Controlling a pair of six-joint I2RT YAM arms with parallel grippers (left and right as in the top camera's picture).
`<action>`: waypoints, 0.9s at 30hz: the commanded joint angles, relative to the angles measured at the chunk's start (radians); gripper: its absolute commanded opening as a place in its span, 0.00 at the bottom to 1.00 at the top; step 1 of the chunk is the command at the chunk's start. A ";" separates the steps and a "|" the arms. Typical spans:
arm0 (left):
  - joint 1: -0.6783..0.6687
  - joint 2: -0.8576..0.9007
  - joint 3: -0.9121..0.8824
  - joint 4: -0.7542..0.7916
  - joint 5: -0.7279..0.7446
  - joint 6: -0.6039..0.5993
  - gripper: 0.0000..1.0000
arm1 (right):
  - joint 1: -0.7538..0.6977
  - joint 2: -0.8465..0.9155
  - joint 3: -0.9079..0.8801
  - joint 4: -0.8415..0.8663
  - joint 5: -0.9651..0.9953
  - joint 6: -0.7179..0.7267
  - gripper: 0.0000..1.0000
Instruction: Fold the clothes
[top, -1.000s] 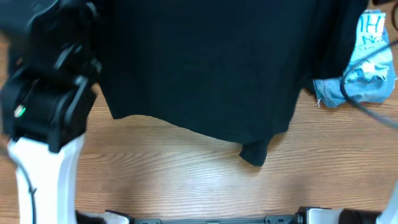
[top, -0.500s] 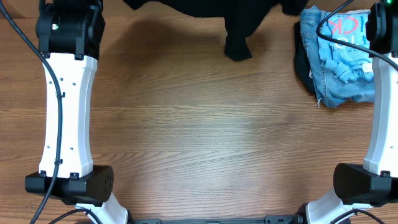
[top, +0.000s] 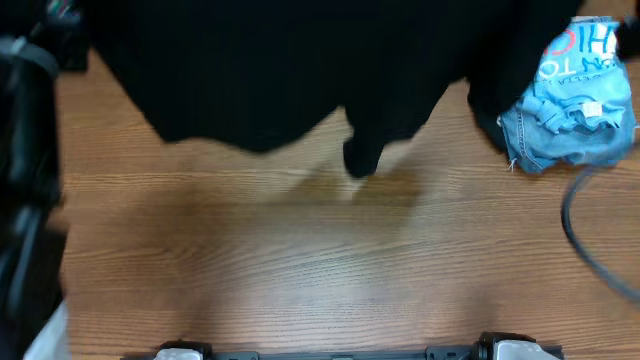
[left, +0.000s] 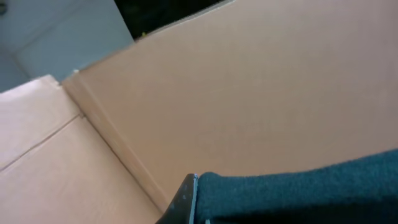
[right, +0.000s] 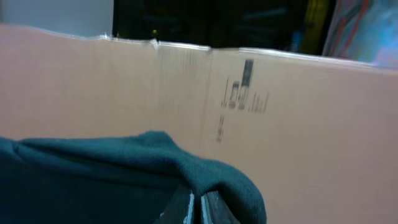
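Clothes (top: 300, 70): black tee spans the far side of the bench (top: 300, 260), motion-blurred.
Left jaws and right jaws are both clamped on its fabric; denim pile (top: 570, 130) sits far right.

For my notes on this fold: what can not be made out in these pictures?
- Overhead: the black T-shirt is motion-blurred and cut by the top edge; collar and label unseen.
- Left wrist: the shirt covers the left fingers but for one tip.
- Right wrist: the shirt hides most of the right fingers; the cardboard print is too blurred to read.
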 joint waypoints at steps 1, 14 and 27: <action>0.029 -0.051 0.011 -0.076 -0.013 -0.129 0.04 | -0.024 -0.033 0.013 -0.036 0.172 -0.003 0.04; 0.029 0.403 0.010 0.271 -0.006 0.027 0.04 | -0.024 0.373 0.013 0.430 -0.001 0.174 0.04; 0.095 0.393 0.013 0.091 -0.097 0.117 0.04 | -0.030 0.321 0.013 0.172 0.090 -0.057 0.04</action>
